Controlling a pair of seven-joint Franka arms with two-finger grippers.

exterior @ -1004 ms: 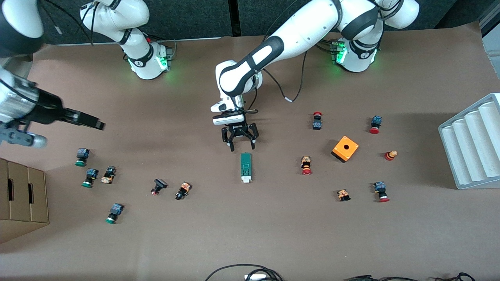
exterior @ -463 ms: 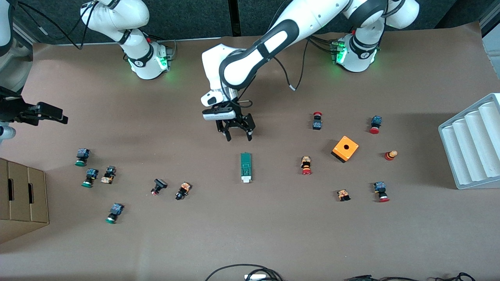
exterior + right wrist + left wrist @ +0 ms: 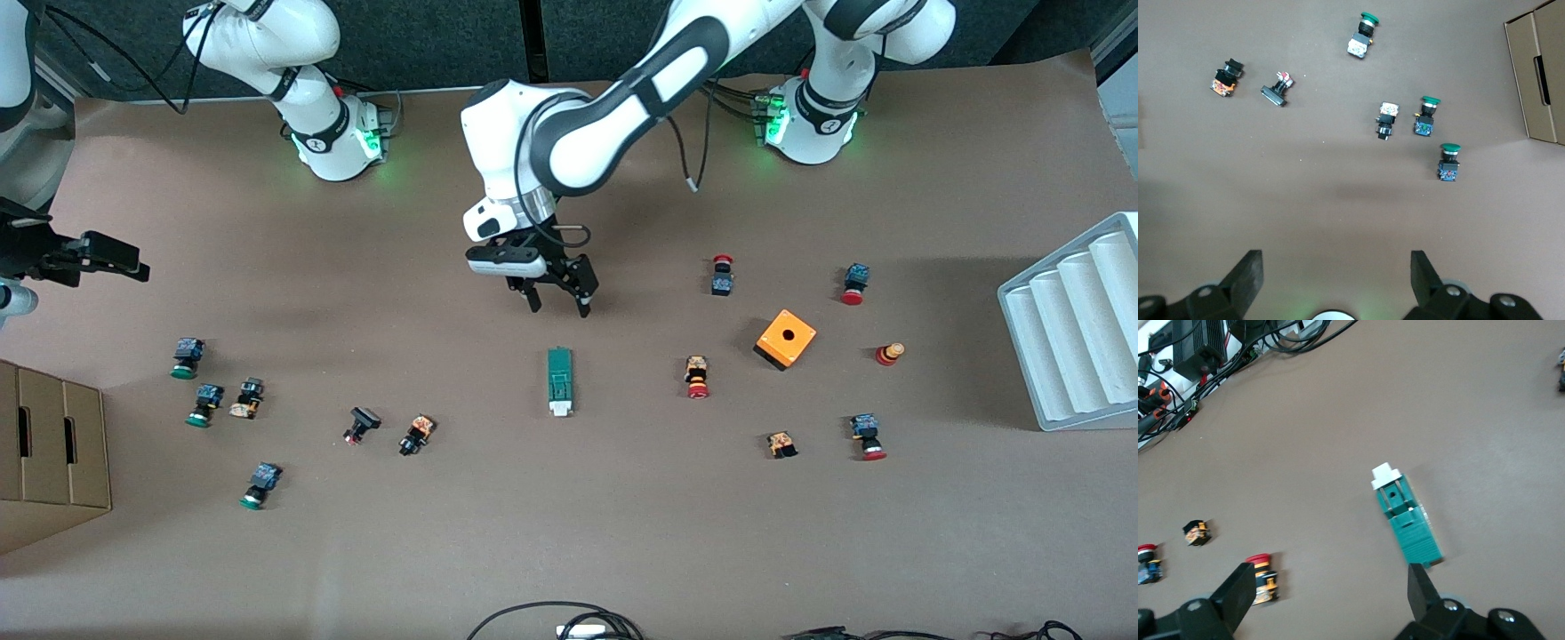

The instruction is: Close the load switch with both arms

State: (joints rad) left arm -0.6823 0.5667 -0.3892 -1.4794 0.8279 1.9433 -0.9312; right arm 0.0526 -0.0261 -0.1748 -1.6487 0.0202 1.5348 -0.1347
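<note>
Left claw point(image 3: 558, 302) hanging spread apart above the narrow green rectangular load switch point(image 3: 559, 380), right claw point(image 3: 98, 260) spread apart over the brown counter point(image 3: 569, 533) near the cardboard box point(image 3: 49, 453)

I see even, bright overhead light on the table point(image 3: 622, 533), with no glare. Soft shadows spread beneath the left arm point(image 3: 605, 133); my views stay sharp.

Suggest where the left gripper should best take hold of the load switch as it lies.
Probably the green body of the load switch, from above, fingers across its narrow width: it lies flat, long axis toward the camera, white handle end left free. The left gripper hangs open above the table.
</note>
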